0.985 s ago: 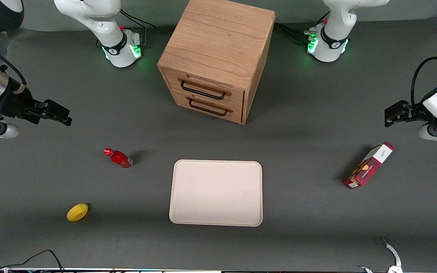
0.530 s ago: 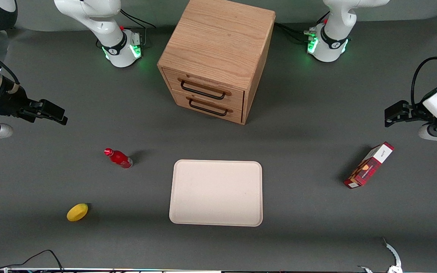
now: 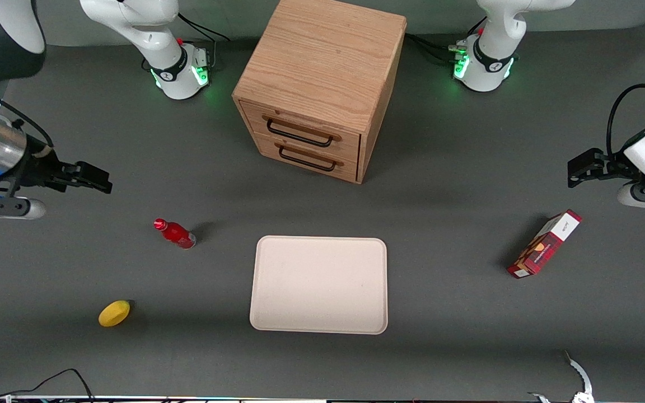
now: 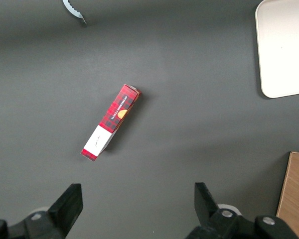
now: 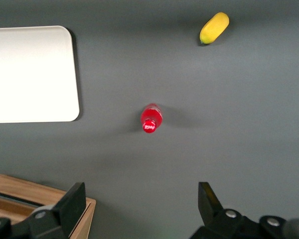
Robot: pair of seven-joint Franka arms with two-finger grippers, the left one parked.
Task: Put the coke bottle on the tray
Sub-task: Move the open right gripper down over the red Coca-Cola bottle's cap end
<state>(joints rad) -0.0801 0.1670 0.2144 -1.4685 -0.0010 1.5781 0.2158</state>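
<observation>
The coke bottle [image 3: 174, 233] [image 5: 151, 118] is small and bright red with a red cap, and it stands upright on the dark table. The cream tray [image 3: 319, 285] [image 5: 31, 73] lies flat beside it, toward the parked arm's end, with nothing on it. My gripper [image 3: 96, 182] [image 5: 139, 199] hangs open above the table, farther from the front camera than the bottle and toward the working arm's end. Nothing sits between its fingers [image 5: 73, 203].
A wooden drawer cabinet [image 3: 319, 84] [image 5: 35, 201] stands farther from the front camera than the tray. A yellow lemon-like fruit [image 3: 114, 313] [image 5: 214, 27] lies nearer the front camera than the bottle. A red-and-white carton [image 3: 545, 243] [image 4: 111, 122] lies toward the parked arm's end.
My gripper drew back a little toward the working arm's end, then came forward again toward the bottle and a bit nearer the front camera. The bottle and tray have not moved.
</observation>
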